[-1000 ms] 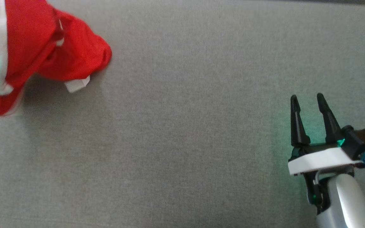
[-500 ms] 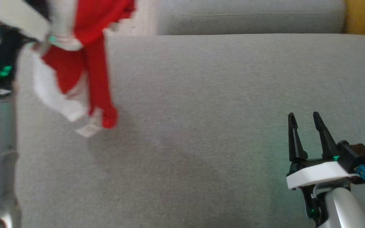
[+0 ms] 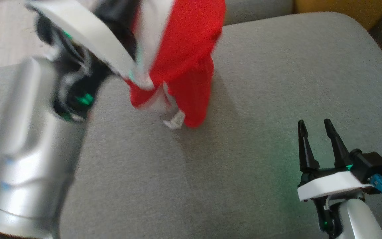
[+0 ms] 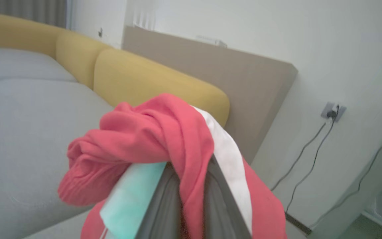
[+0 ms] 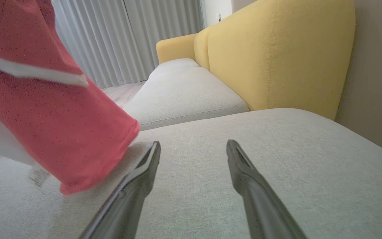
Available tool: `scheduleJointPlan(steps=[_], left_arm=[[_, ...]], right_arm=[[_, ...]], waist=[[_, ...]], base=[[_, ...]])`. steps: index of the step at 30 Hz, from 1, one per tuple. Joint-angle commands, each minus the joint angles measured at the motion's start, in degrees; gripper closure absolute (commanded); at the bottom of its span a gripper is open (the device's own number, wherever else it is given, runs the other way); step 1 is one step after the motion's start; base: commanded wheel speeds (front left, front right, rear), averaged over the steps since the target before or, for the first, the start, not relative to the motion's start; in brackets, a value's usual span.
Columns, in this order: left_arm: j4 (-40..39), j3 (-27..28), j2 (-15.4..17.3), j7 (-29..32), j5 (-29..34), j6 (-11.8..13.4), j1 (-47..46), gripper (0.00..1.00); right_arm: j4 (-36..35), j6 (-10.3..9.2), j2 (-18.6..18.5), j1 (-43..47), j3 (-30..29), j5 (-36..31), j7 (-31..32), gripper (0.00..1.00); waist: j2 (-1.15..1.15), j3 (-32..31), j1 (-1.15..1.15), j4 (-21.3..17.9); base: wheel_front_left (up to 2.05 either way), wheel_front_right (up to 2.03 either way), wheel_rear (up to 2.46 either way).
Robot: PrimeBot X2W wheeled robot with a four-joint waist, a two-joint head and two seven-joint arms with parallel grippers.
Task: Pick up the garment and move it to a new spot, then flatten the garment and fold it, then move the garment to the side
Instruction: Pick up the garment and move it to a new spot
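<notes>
Clenching the red and white fabric garment (image 3: 184, 49) at 12 o'clock, the left gripper (image 4: 187, 199) holds it over the grey sofa cushion (image 3: 277, 83); the right gripper (image 3: 313, 122), at 4 o'clock, is released.

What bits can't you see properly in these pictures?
Tips of the left gripper, left wrist view: the garment drapes over them.
Top of the garment, head view: cut off by the top edge.
Shape of the garment: bunched up, so its kind is unclear.
The label, head view: too small and blurred to read.
The left arm, head view: blurred.
</notes>
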Motion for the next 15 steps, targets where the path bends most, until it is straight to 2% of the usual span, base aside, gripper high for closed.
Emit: scheduleJointPlan(steps=[1,8,11,12,13,14,15], left_arm=[[-0.7,0.4,1.7,-0.7,0.9,-0.5,0.2,1.00],[10.8,-10.6,1.6,-6.8,13.0,-0.3,10.2,1.00],[15.9,-13.9,1.1,-9.8,17.3,0.6,12.5,1.00],[17.3,-14.5,0.8,-10.9,18.1,0.9,13.0,0.89],[18.3,-14.9,0.4,-12.0,18.5,1.0,13.4,0.49],[19.0,-15.0,0.2,-13.4,18.9,1.0,13.7,0.00],[19.7,-14.9,0.1,-14.7,19.3,1.4,13.9,0.00]], right_arm=[[-2.2,0.44,-0.3,-1.2,1.5,0.5,0.0,0.00],[-2.7,0.44,-0.3,-1.7,2.6,0.8,0.1,0.00],[-2.8,0.44,-0.3,-1.9,2.6,0.9,0.1,0.00],[-2.9,0.44,-0.3,-1.9,2.6,0.8,0.1,0.00],[-2.9,0.44,-0.3,-1.9,2.5,0.8,0.1,0.00],[-2.8,0.44,-0.3,-1.9,2.4,0.8,0.1,0.00],[-2.8,0.44,-0.3,-1.8,2.3,0.8,0.1,0.00]], waist=[[0.00,0.9,0.00,-2.0],[0.00,2.3,0.00,-4.4],[0.00,2.9,0.00,-4.6],[0.00,3.0,0.00,-4.6],[0.00,3.1,0.00,-4.5],[0.00,3.2,0.00,-4.4],[0.00,3.2,0.00,-4.1]], base=[[0.00,0.00,0.00],[0.00,0.00,0.00],[0.00,0.00,0.00],[0.00,0.00,0.00],[0.00,0.00,0.00],[0.00,0.00,0.00],[0.00,0.00,0.00]])
